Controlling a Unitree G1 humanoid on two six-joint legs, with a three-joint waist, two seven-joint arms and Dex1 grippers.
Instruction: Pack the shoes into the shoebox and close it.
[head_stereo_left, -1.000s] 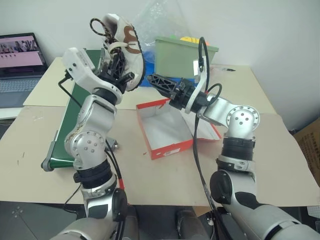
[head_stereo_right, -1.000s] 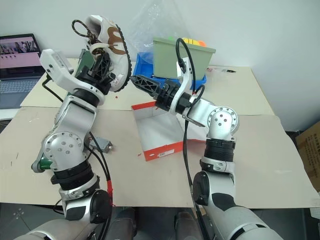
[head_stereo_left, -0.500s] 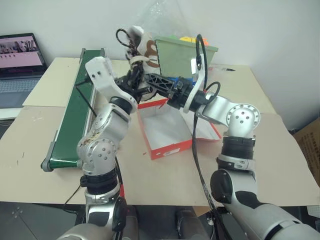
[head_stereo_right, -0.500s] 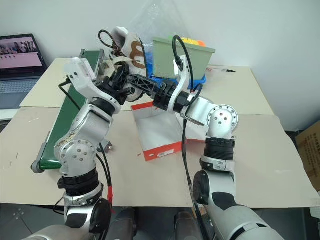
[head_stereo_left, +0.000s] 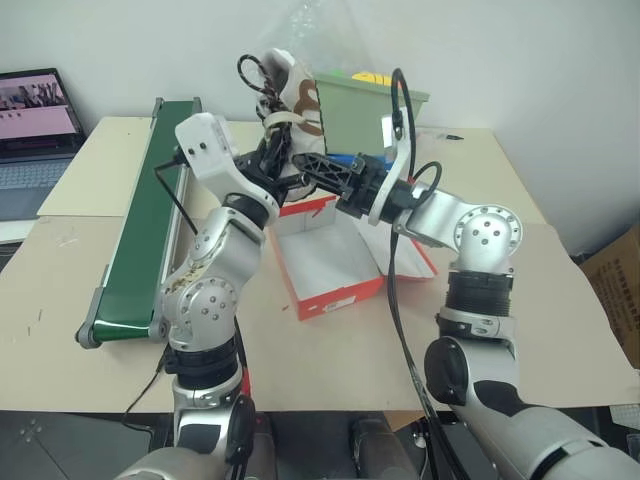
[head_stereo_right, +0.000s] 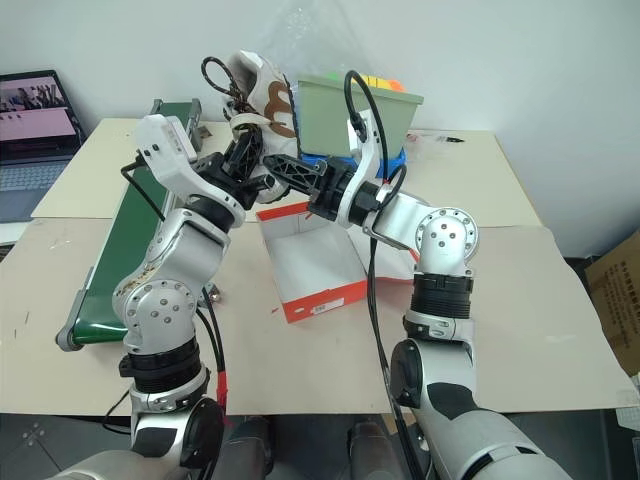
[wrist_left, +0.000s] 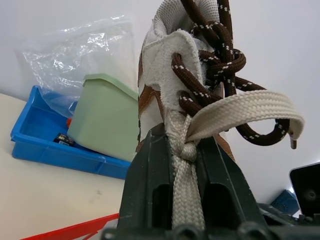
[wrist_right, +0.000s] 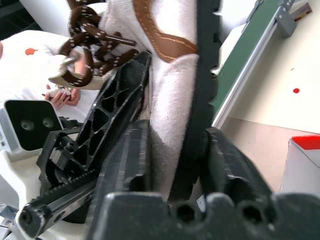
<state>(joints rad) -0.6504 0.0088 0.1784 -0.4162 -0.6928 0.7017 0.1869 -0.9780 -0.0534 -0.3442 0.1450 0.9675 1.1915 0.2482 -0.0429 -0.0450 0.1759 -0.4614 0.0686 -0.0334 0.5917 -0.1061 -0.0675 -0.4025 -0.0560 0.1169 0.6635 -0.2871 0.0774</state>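
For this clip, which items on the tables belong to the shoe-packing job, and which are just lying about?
Job:
- white sneaker with dark brown laces, held up by the left gripper and the right gripper
- open red cardboard shoebox, white inside

Lying about:
- green conveyor belt
- green plastic bin
- blue plastic tray
- clear plastic bag
- laptop

Shoe (head_stereo_left: 290, 95) sole side hidden behind both end effectors. Shoebox (head_stereo_left: 330, 262) far wall and lid partly covered by right arm. Laptop (head_stereo_left: 35, 120) cut by picture edge.

Head pair overhead, wrist cameras close on shoe (wrist_left: 170, 95)
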